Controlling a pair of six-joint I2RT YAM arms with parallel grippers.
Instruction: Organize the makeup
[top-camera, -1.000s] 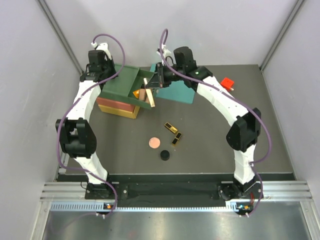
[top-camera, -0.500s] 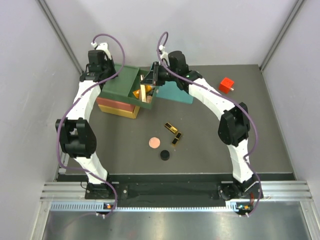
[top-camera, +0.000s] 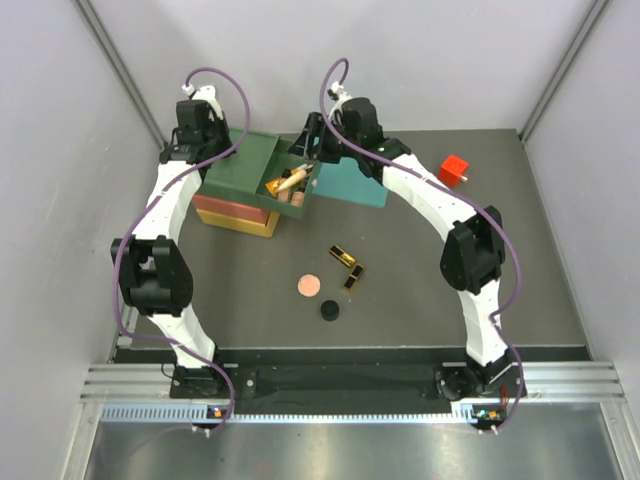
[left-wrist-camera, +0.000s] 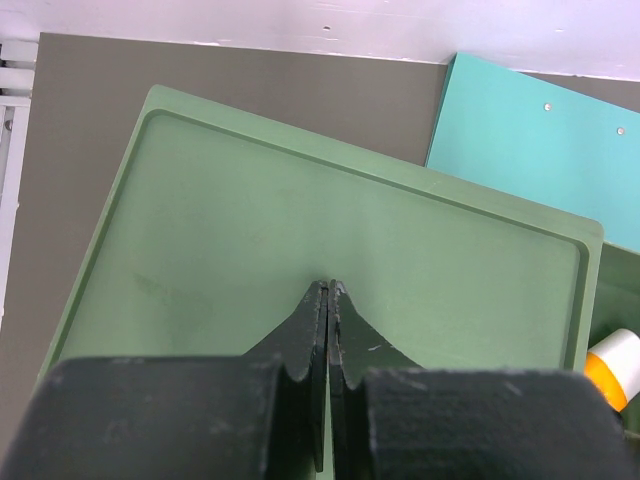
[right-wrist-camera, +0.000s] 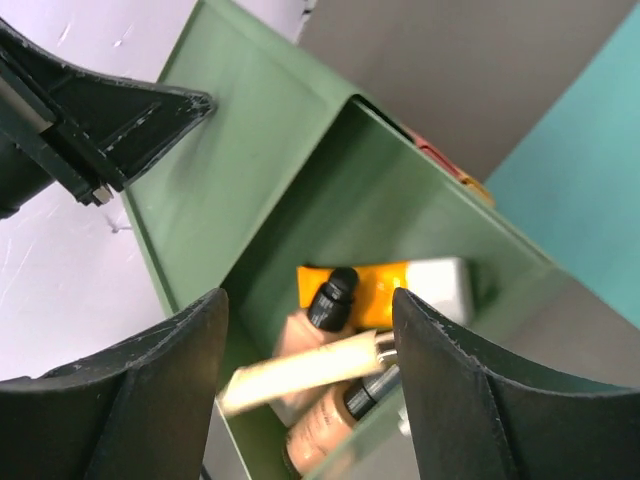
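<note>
My right gripper (top-camera: 304, 150) (right-wrist-camera: 309, 305) hangs open over the green box (top-camera: 292, 187) (right-wrist-camera: 400, 195). Nothing is between its fingers. A beige tube (right-wrist-camera: 300, 371) lies blurred across the other tubes in the box: an orange tube (right-wrist-camera: 385, 281) (left-wrist-camera: 612, 368) and brown tubes (right-wrist-camera: 325, 428). My left gripper (top-camera: 205, 150) (left-wrist-camera: 329, 286) is shut, its tips over the box's open lid (top-camera: 238, 163) (left-wrist-camera: 330, 220). On the table lie two black-and-gold cases (top-camera: 343, 256) (top-camera: 353, 277), a pink disc (top-camera: 308, 286) and a black round jar (top-camera: 329, 311).
The green box rests on a red and yellow block (top-camera: 235, 215). A teal mat (top-camera: 352, 182) (left-wrist-camera: 545, 140) lies to the right of the box. A red cube (top-camera: 454, 169) sits at the back right. Grey walls close in the table on three sides.
My right gripper carried the beige tube left over the green box and opened. The tube has dropped among the other tubes. The left arm has not moved.
</note>
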